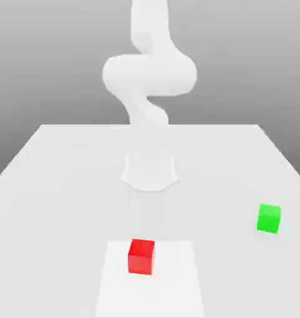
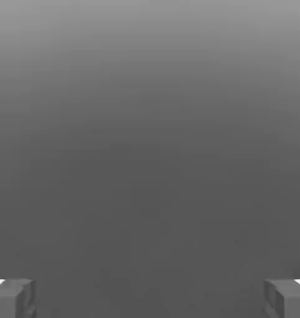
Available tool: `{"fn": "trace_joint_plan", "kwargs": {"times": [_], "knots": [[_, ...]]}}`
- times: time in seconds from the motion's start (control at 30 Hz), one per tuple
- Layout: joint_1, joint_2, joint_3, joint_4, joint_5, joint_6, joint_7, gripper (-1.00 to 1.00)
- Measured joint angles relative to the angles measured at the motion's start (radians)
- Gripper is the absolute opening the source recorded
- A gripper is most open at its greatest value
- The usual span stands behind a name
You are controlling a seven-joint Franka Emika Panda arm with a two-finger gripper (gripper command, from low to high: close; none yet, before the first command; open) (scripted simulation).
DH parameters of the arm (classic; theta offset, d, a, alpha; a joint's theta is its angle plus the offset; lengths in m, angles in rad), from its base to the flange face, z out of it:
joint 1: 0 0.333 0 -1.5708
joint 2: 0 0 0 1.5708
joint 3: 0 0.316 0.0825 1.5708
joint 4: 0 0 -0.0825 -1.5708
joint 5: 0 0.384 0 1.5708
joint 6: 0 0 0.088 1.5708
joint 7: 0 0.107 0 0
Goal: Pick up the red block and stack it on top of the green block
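The red block [image 1: 141, 256] rests on the white table [image 1: 59, 186], near its front edge in the exterior view. Further back, on the exterior view's right, sits the green block [image 1: 268, 218], well apart from the red one. In the hand view my gripper [image 2: 150, 299] is open: its two grey fingertips [image 2: 15, 298] stand far apart at opposite sides, with nothing between them. Beyond them the hand view takes in plain grey background. The white arm [image 1: 149, 74] rises from its base behind the blocks and runs up out of the picture.
The arm's round base [image 1: 150, 171] stands mid-table, behind the red block. A paler square patch [image 1: 177, 286] marks the table surface under and around the red block. The table's edges run along both sides and the back.
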Motion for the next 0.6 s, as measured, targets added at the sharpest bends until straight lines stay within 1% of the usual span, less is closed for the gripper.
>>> {"fn": "trace_joint_plan", "kwargs": {"times": [0.37, 0.5, 0.6], "knots": [[0.002, 0.414, -0.020, -0.258, 0.038, 0.255, 0.021, 0.00], [-0.005, 0.564, -0.017, -0.352, 0.030, 0.348, 0.045, 0.00], [-0.015, 0.672, -0.019, -0.421, 0.003, 0.416, 0.077, 0.00]]}}
